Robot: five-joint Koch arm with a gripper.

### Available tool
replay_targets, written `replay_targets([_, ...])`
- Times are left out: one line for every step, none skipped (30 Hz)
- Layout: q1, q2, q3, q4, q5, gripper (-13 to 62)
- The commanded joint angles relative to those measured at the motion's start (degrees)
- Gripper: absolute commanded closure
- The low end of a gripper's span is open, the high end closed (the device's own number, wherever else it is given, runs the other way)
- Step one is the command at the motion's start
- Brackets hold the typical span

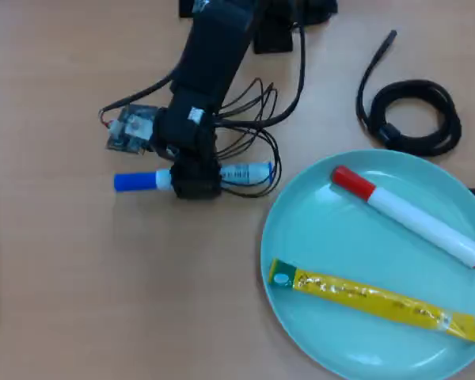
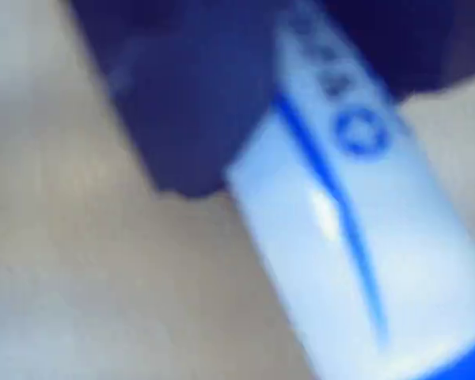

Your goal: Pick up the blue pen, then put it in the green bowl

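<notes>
The blue pen point(image 1: 134, 181) lies flat on the wooden table, its blue cap pointing left in the overhead view. My gripper point(image 1: 196, 180) is down over the middle of its barrel and hides that part. In the blurred wrist view the white barrel with blue print point(image 2: 348, 237) fills the frame, with dark jaws pressed against it on both sides, so the gripper looks shut on it. The green bowl point(image 1: 317, 237) sits at the lower right of the overhead view, a short way right of the pen.
A thick white marker with a red cap point(image 1: 412, 215) and a yellow packet point(image 1: 372, 301) lie in the bowl. A coiled black cable point(image 1: 416, 115) lies behind the bowl. A small circuit board point(image 1: 131, 131) and loose wires point(image 1: 249, 119) flank the arm.
</notes>
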Motion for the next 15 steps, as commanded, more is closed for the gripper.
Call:
replay_targets([0.3, 0.1, -0.4, 0.8, 0.2, 55.8])
replay_targets([0.3, 0.1, -0.4, 0.9, 0.2, 55.8])
replay_targets([0.3, 0.1, -0.4, 0.9, 0.3, 55.8])
replay_targets([0.3, 0.1, -0.4, 0.9, 0.3, 55.8])
replay_targets([0.3, 0.1, -0.4, 1.1, 0.3, 55.8])
replay_targets([0.3, 0.2, -0.4, 1.3, 0.3, 55.8])
replay_targets([0.3, 0.2, -0.5, 1.4, 0.4, 55.8])
replay_targets([0.3, 0.2, -0.6, 1.8, 0.4, 55.8])
replay_targets([0.3, 0.2, -0.7, 2.1, 0.4, 55.8])
replay_targets([0.3, 0.3, -0.8, 2.5, 0.6, 55.8])
replay_targets([0.3, 0.4, -0.7, 2.6, 1.1, 55.8])
replay_targets([0.4, 0.4, -0.7, 2.7, 1.8, 55.8])
replay_targets([0.4, 0.5, -0.7, 2.7, 2.8, 55.8])
replay_targets([0.3, 0.5, -0.7, 2.7, 4.0, 55.8])
replay_targets([0.3, 0.5, -0.6, 2.8, 5.3, 55.8])
